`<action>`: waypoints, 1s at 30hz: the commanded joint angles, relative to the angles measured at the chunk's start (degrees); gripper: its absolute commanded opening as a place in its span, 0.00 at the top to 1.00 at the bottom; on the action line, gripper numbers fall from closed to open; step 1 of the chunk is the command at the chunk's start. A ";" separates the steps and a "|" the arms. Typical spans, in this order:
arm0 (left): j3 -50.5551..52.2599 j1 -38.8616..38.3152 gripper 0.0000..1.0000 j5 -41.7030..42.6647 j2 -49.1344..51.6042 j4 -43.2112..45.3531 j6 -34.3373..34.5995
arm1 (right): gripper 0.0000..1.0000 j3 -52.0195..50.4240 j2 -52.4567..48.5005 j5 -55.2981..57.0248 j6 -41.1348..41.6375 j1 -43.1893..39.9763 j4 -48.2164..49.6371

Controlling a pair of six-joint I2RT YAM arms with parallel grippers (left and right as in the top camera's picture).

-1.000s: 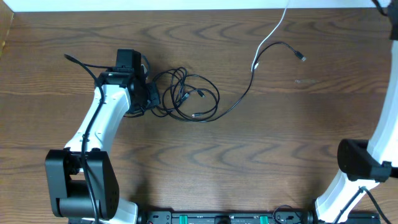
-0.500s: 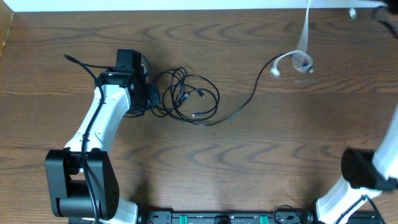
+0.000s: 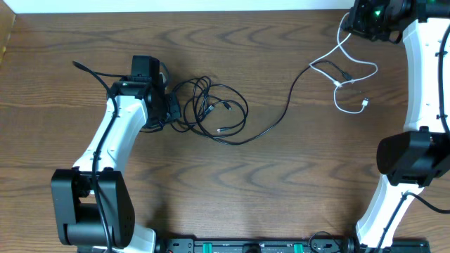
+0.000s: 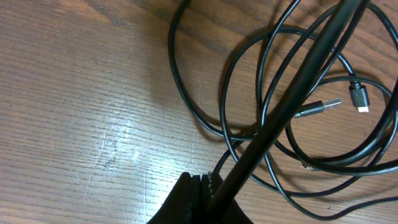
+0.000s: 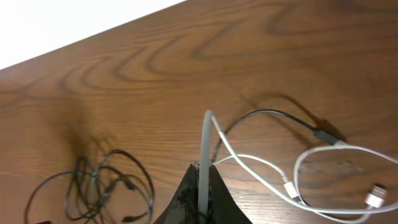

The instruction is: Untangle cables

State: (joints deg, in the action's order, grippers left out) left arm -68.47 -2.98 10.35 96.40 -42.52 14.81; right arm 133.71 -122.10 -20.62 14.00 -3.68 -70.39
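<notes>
A tangle of black cables (image 3: 211, 107) lies left of the table's middle. My left gripper (image 3: 166, 109) is at its left edge, shut on one black strand (image 4: 292, 99) that runs up across the left wrist view over loops and two plug ends (image 4: 357, 99). One long black cable (image 3: 281, 112) trails right to a plug (image 3: 346, 74). My right gripper (image 3: 354, 22) at the far right is shut on the white cable (image 5: 204, 143), raised above the table. The white cable's loops (image 3: 351, 81) hang and lie below it, crossing the black plug end (image 5: 323, 134).
The wooden table's far edge meets a white strip (image 3: 176, 5). The left arm's own thick black wire (image 3: 91, 70) sticks out to the left. The arm bases stand at the front left (image 3: 91, 204) and front right (image 3: 408, 161).
My right arm has swung into view at the top right with the white cable. The white cable has moved right and now forms loops there; the black cable's free end is about where it was.
</notes>
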 commanded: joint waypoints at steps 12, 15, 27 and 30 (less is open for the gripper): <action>0.00 0.35 0.93 -0.55 0.72 0.85 0.09 | 0.99 4.72 1.79 18.49 -2.71 -12.26 18.01; 0.00 0.35 0.93 -0.55 0.72 1.31 0.09 | 0.99 4.72 1.66 21.31 -2.25 -15.34 23.89; 0.00 0.35 0.93 -0.52 0.72 1.68 0.09 | 0.99 4.72 -7.93 25.35 0.68 -17.22 42.03; 0.00 0.33 0.93 -0.52 0.72 1.64 0.09 | 0.99 4.72 -13.81 24.61 2.95 -16.98 46.05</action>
State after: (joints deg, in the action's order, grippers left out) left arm -68.47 -2.98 10.35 96.44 -40.77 14.81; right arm 138.96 -128.99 4.36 14.04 -21.12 -24.99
